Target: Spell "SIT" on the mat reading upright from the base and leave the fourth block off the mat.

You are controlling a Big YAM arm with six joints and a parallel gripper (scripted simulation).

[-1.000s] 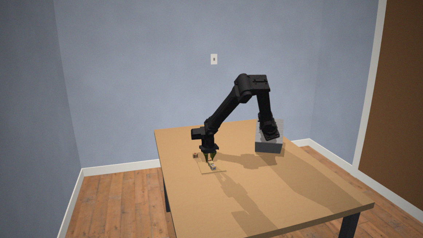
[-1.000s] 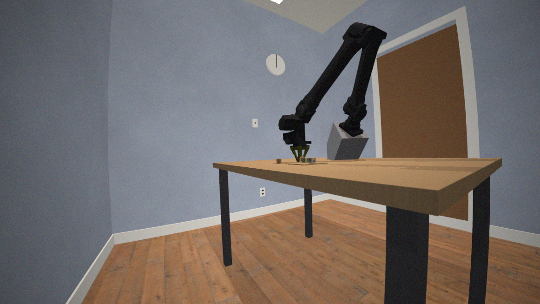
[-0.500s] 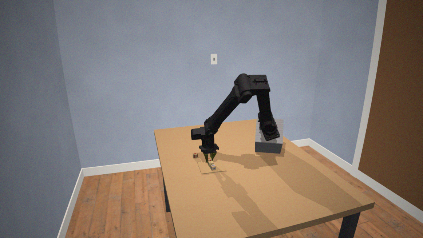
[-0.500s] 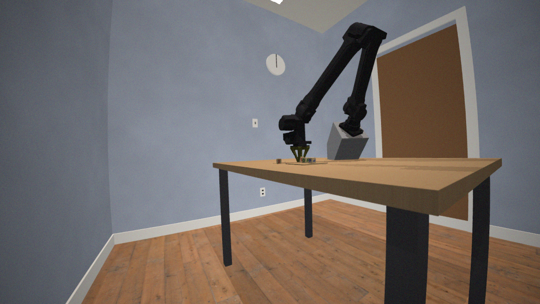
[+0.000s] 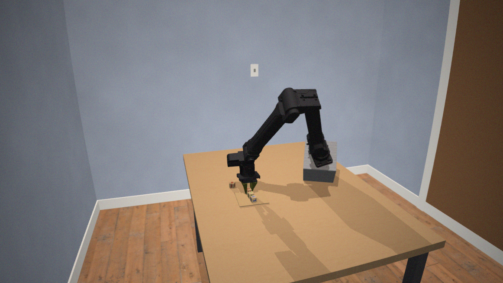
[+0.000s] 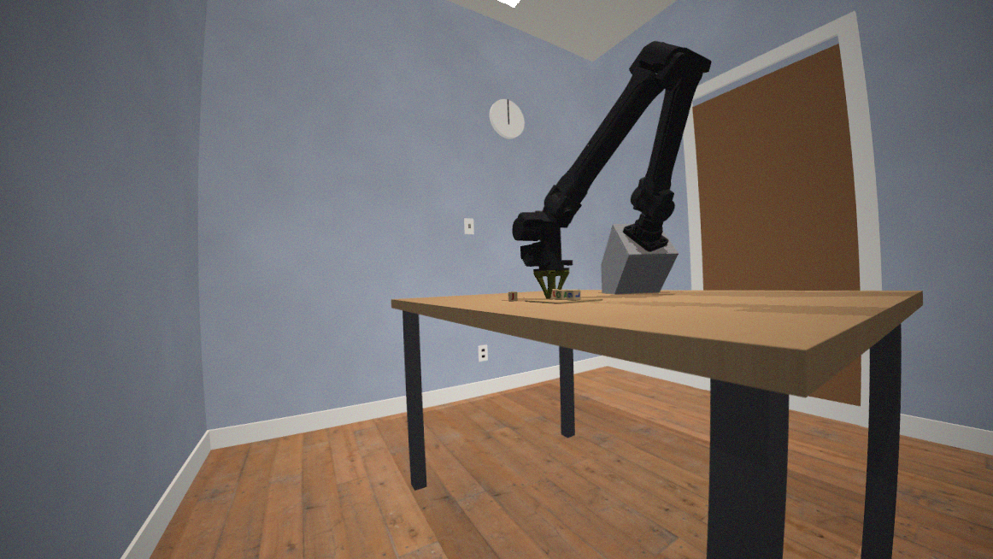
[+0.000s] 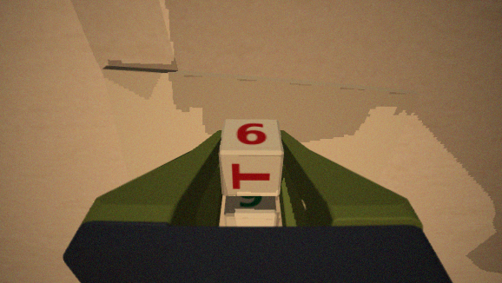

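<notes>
Jaws clasp the T block, pointing straight down

The jaws are partly closed, their two green fingers (image 5: 245, 187) (image 6: 561, 279) pressed against opposite sides of the T block (image 5: 249, 189) (image 6: 556, 294) (image 7: 251, 174). Its upper face bears a red "T", sideways in the wrist view; a side face carries a red "6". Whether its underside touches the mat, I cannot tell.

Just beside it comes a second block (image 5: 250, 193) (image 6: 567, 294) (image 7: 251, 206) with a partly hidden green character, then a blue-marked block (image 5: 253, 198) (image 6: 575, 295), its lettering too small to read. Beneath the row lies the thin mat (image 5: 244, 203) (image 6: 584, 300) (image 7: 243, 104).

Off to one side of the jaws, the fourth block (image 5: 231, 184) (image 6: 513, 296) sits beyond the mat on the desk (image 5: 281, 228) (image 6: 625, 319) (image 7: 304, 35), its reddish mark unreadable.

Above the jaws, the black arm (image 5: 269, 133) (image 6: 611, 138) slants up to a high elbow, then drops steeply to a grey pedestal (image 5: 318, 175) (image 6: 646, 273), well apart from the blocks.
</notes>
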